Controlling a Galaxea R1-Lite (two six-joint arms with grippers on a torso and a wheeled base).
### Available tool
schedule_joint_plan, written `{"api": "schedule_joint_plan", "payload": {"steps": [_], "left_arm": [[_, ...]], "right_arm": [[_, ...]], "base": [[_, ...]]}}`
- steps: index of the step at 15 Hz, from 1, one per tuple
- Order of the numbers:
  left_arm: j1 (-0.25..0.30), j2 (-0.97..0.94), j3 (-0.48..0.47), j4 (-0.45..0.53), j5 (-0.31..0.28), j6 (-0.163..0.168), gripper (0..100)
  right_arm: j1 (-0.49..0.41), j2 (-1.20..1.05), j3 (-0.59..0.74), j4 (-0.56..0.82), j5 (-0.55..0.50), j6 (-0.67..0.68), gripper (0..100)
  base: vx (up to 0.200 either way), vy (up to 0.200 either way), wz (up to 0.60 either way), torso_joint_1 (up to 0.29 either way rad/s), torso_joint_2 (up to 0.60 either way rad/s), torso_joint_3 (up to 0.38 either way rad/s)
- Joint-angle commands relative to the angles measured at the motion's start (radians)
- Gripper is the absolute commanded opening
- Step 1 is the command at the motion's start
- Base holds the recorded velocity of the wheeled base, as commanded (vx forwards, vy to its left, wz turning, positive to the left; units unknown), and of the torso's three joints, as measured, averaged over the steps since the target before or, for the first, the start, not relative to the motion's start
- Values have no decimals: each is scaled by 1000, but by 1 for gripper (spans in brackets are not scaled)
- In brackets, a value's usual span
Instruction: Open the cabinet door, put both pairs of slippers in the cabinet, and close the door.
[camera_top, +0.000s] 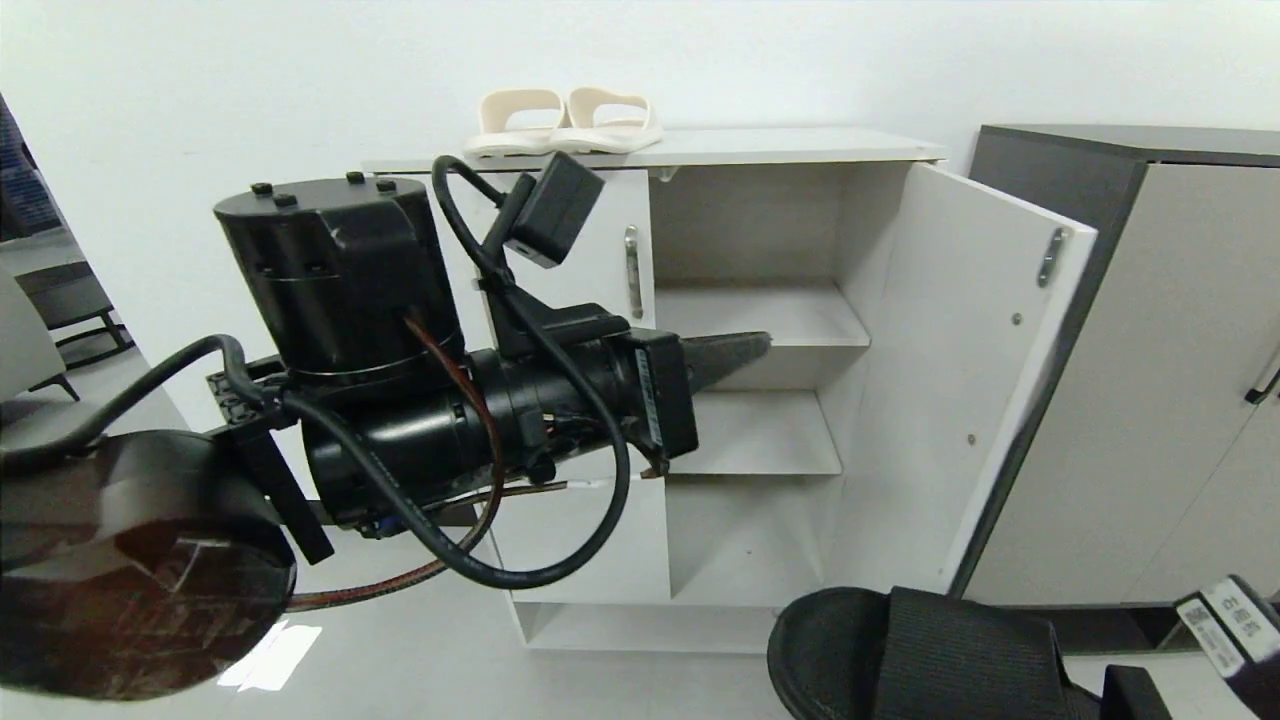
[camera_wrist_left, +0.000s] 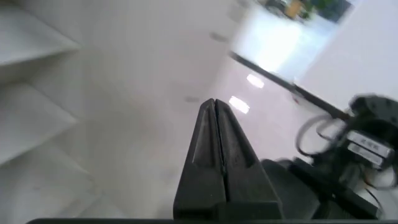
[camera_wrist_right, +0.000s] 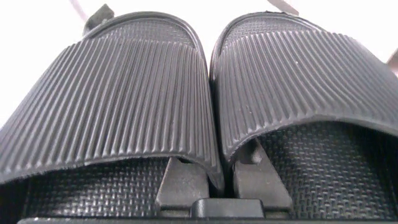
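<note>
White wall backs a white cabinet (camera_top: 790, 148) in the head view. Its right door (camera_top: 950, 380) stands open, its left door (camera_top: 600, 540) is shut, and a pair of beige slippers (camera_top: 565, 122) sits on top. The left gripper (camera_top: 748, 350) hangs before the open side near the upper shelf (camera_top: 770, 315), fingers pressed together. Black slippers (camera_top: 900, 650) show at the lower edge, and a grey cabinet (camera_top: 1150, 380) stands to the right.

From the left wrist, the left gripper (camera_wrist_left: 215, 112) is closed on nothing, with shelves (camera_wrist_left: 31, 43) beside it.

From the right wrist, the right gripper (camera_wrist_right: 214, 180) pinches the black slippers (camera_wrist_right: 124, 106), which lie side by side, one finger (camera_wrist_right: 180, 186) under each strap
</note>
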Motion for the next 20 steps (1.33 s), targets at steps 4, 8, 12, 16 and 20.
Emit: {"api": "schedule_joint_plan", "payload": {"steps": [4,8,12,16,20], "left_arm": [[96,-361,203,178,525,131,0],[243,-678,500,281,802,229,0],[570,-1062,736,355,847,215,0],[682,-1301,860,543,828,241,0],[706,-1597,915,714,509,306,0]], "right_arm": [[14,124,-181,98,-329,121,0],[20,209,-253,98,-552,131,0],[19,235,-254,98,-579,131,0],[14,227,-253,97,-581,131,0],[13,216,-254,94,-579,131,0]], "base": [[0,0,0,0,0,0],[0,0,0,0,0,0],[0,0,0,0,0,0],[0,0,0,0,0,0],[0,0,0,0,0,0]]}}
